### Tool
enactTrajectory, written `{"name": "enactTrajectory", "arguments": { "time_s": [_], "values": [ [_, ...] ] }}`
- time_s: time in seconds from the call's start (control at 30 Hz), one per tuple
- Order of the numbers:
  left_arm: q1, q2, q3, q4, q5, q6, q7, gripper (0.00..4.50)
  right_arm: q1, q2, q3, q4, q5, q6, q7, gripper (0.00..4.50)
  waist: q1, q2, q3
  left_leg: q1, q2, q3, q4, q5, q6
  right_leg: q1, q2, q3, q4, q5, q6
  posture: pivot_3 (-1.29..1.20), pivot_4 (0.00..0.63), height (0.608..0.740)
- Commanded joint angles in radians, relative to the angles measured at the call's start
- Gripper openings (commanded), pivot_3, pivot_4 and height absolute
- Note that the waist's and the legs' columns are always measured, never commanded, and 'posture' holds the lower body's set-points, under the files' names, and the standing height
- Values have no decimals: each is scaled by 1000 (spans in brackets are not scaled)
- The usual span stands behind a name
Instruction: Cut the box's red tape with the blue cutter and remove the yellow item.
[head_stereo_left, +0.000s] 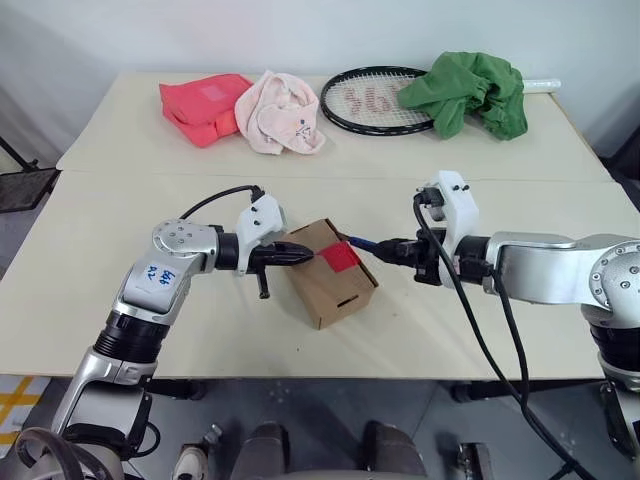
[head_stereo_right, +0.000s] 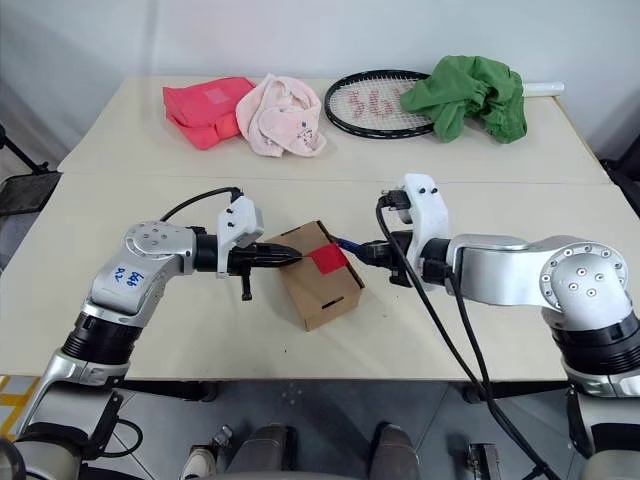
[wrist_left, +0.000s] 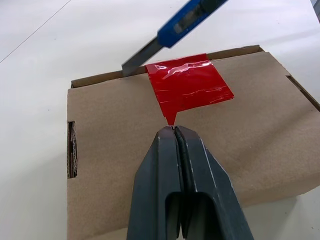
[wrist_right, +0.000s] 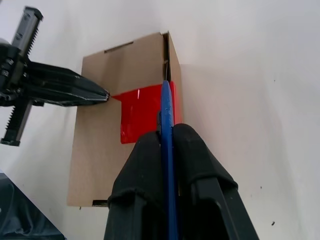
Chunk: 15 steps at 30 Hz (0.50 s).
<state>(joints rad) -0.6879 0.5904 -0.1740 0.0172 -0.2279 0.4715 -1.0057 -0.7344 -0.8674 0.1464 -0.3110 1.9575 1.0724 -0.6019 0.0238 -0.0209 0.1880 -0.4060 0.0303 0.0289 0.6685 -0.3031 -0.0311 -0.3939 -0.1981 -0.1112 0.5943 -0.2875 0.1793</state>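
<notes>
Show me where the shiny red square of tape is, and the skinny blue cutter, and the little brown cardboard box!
red tape (wrist_left: 189, 92), left wrist view, middle of the glossy patch.
blue cutter (wrist_left: 186, 21), left wrist view, its blue handle.
brown cardboard box (wrist_left: 115, 135), left wrist view, bare lid panel.

Silver-grey metal arms, white wrist camera housings, black cables looping from wrists; blue handwritten label on left forearm (head_stereo_left: 160, 274); black two-finger tools.

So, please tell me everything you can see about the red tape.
The red tape is a small, glossy, slightly wrinkled patch on the brown box, folded over its lid edge. One corner is pulled into a point, pinched by the shut left claw. The blue cutter meets its far edge.
</notes>
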Motion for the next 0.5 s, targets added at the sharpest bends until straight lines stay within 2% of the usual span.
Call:
{"name": "enactTrajectory", "arguments": {
  "time_s": [0.03,0.17,0.37,0.5],
  "values": [
    [-7,3,-3,-10,12,-6,2,24,-14,-44,11,-34,15,25,3,101,0,0,0,0,0,0,0,0,0,0,0,0,0,0,0,0,150,740],
    [-14,-1,-7,-5,14,-4,3,24,-38,-76,55,-36,15,48,-4,101,1,0,0,0,0,0,0,0,0,0,0,0,0,0,0,0,150,740],
    [-20,-9,-16,7,17,-8,-2,24,-145,-58,159,-25,15,80,-13,101,0,0,0,0,0,0,1,0,0,0,0,0,0,0,0,0,150,740],
    [-20,-33,-29,20,20,-17,2,24,-164,-57,213,-14,15,98,-9,101,-3,0,0,1,0,1,1,0,0,0,0,0,1,0,0,0,150,740]
  ]
}}
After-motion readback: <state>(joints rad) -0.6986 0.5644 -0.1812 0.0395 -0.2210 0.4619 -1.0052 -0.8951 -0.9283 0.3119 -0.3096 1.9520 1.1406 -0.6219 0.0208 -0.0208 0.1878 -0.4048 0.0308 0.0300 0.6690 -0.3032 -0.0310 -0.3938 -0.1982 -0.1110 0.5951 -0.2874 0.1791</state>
